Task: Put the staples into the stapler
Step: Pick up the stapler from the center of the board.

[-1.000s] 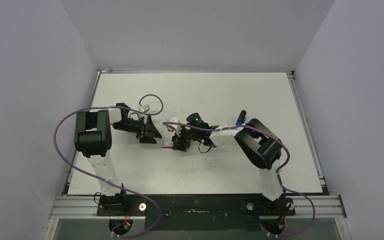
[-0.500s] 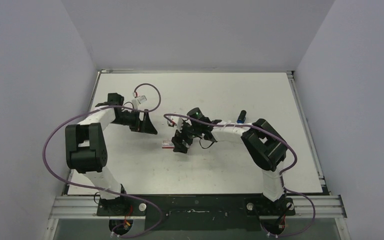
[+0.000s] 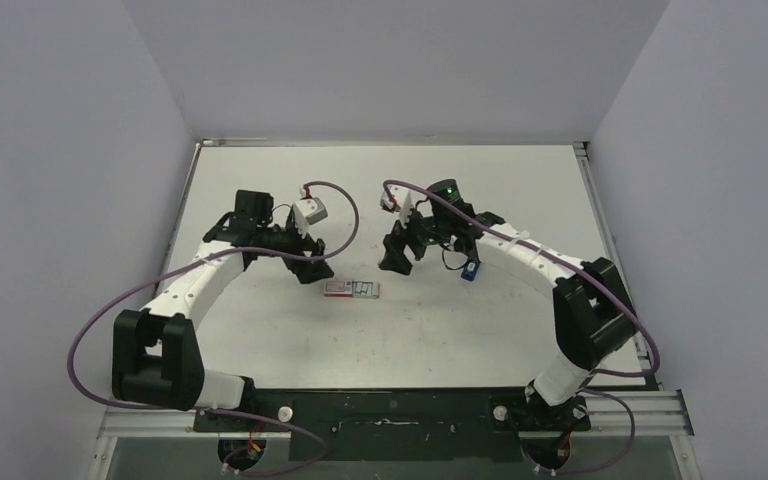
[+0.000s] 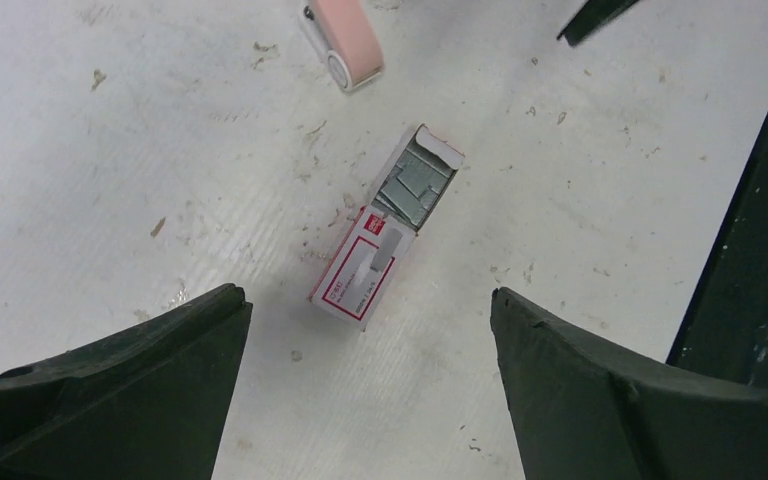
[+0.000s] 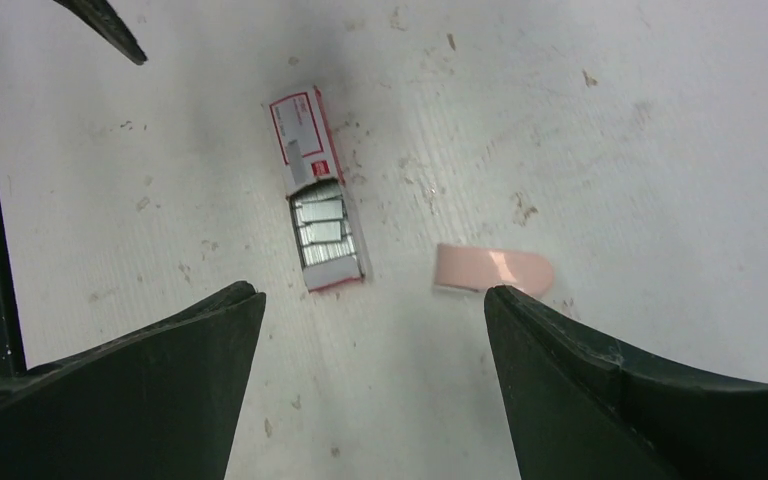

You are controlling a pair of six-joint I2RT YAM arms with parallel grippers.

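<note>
Below, scuffed white table [image 3: 460, 340] between pale walls [image 3: 60, 150]; left fingers [image 4: 140, 400] and right fingers [image 5: 140, 400] splayed, empty.

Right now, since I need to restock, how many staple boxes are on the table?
1. The staple box lies flat near the table's middle, its end open with staples showing. The left arm and right arm cover some surface, so another could be hidden.

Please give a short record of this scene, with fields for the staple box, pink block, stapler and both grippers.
staple box: flat on the table, one end open
staples: grey strips in the open end
pink block: on the table, apart from the box
stapler: only a small blue part shows, by the right arm
left gripper: open, empty
right gripper: open, empty
</note>
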